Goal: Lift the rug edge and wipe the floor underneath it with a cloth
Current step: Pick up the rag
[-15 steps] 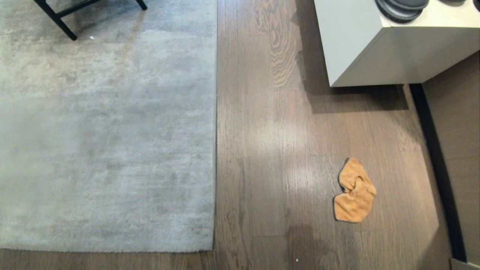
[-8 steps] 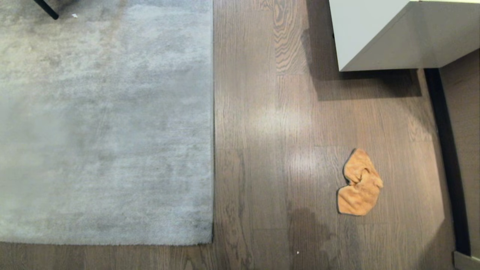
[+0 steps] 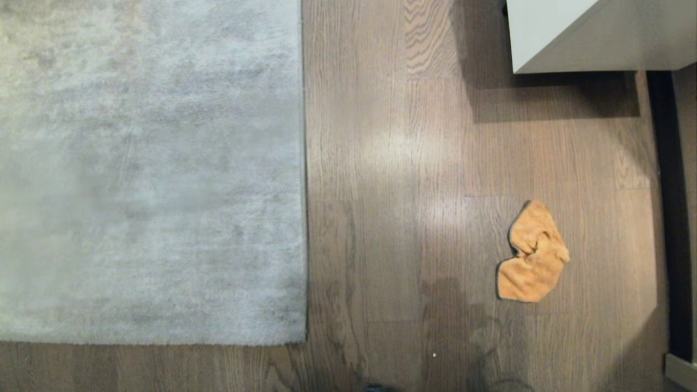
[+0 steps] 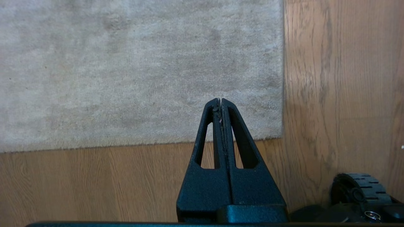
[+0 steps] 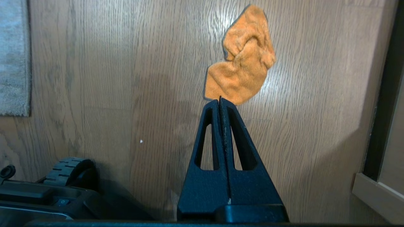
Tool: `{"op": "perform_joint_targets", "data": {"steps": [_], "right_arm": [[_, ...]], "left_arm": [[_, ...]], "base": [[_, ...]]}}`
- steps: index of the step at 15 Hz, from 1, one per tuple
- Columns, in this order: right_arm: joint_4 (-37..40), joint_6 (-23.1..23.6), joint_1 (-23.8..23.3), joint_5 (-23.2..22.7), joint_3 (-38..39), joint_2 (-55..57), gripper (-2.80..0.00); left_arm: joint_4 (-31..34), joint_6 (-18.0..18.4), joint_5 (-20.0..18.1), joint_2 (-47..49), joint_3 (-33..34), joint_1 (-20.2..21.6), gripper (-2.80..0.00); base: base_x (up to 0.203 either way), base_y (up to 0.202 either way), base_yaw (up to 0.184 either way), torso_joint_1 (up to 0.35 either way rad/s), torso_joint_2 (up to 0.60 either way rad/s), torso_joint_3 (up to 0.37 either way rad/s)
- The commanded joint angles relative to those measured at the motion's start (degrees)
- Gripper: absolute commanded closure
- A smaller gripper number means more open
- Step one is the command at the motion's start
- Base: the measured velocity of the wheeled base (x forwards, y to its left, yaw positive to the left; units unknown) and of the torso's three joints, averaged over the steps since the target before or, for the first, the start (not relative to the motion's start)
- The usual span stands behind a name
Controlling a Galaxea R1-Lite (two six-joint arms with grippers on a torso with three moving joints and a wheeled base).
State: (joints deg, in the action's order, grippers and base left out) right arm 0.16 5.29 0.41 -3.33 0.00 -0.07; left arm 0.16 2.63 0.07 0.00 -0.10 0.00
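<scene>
A pale grey rug (image 3: 147,163) lies flat on the brown wood floor (image 3: 381,163), taking up the left of the head view. Its straight right-hand rug edge (image 3: 303,163) runs up the picture and meets the near edge at a corner. The orange cloth (image 3: 533,253) lies crumpled on the planks at the right. Neither arm shows in the head view. My left gripper (image 4: 220,100) is shut and empty, hanging above the rug (image 4: 142,69) near that corner. My right gripper (image 5: 220,100) is shut and empty, held above the floor just short of the cloth (image 5: 243,60).
A pale cabinet (image 3: 593,32) stands at the back right, casting a shadow on the planks. A dark baseboard strip (image 3: 672,218) runs down the right side. My base and a wheel (image 5: 68,170) show low in both wrist views.
The whole head view has shifted: the rug, cloth and cabinet slid up the picture and the black chair legs left it, as the camera tipped down. Nothing on the floor moved.
</scene>
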Motion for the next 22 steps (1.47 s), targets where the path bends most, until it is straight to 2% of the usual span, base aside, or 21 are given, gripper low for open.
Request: {"op": "perform_joint_targets", "data": {"steps": [1, 22], "right_arm": [[0.0, 0.1, 0.0, -0.1, 0.0, 0.1, 0.00], [0.0, 0.1, 0.0, -0.1, 0.0, 0.1, 0.00]], "left_arm": [[0.0, 0.0, 0.0, 0.0, 0.0, 0.0, 0.00], [0.0, 0.0, 0.0, 0.0, 0.0, 0.0, 0.00]], "base": [[0.000, 0.000, 0.000, -0.002, 0.00, -0.207], [0.000, 0.000, 0.000, 0.003, 0.00, -0.187]]}}
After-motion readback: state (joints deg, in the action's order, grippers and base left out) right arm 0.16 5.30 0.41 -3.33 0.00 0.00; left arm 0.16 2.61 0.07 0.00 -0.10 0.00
